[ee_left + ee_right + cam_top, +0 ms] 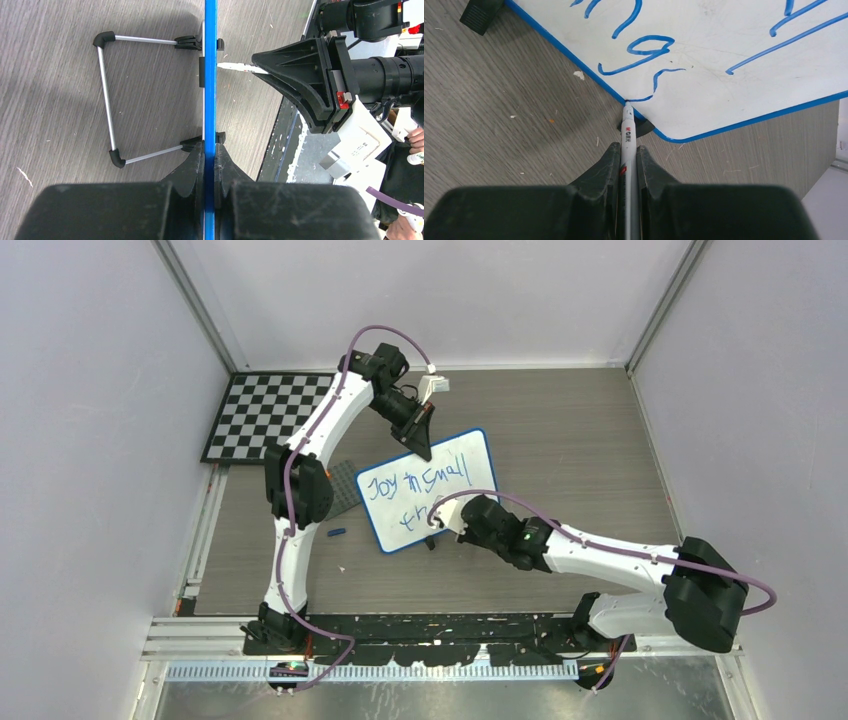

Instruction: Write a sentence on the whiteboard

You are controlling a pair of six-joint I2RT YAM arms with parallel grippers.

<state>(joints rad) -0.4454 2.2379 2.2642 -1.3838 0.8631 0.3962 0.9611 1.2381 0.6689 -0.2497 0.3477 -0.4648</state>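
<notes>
The whiteboard (472, 453), white with a blue frame, stands tilted on the table's middle. The sentence (412, 483) is in blue marker, "Joy in small" above a second line partly hidden by my right arm. My left gripper (422, 447) is shut on the board's top blue edge (210, 75), one finger on each side. My right gripper (628, 150) is shut on a white marker (627, 131). Its tip touches the board (724, 60) at the lower frame, at the end of a fresh blue stroke (659, 80). The marker tip also shows in the left wrist view (235, 66).
A black-and-white checkerboard (265, 415) lies at the far left. A grey studded plate (345, 485) lies beside the board's left edge, a blue cap (336, 533) nearer. The board's wire stand (107, 95) rests behind it. Black feet (479, 12) sit under the frame.
</notes>
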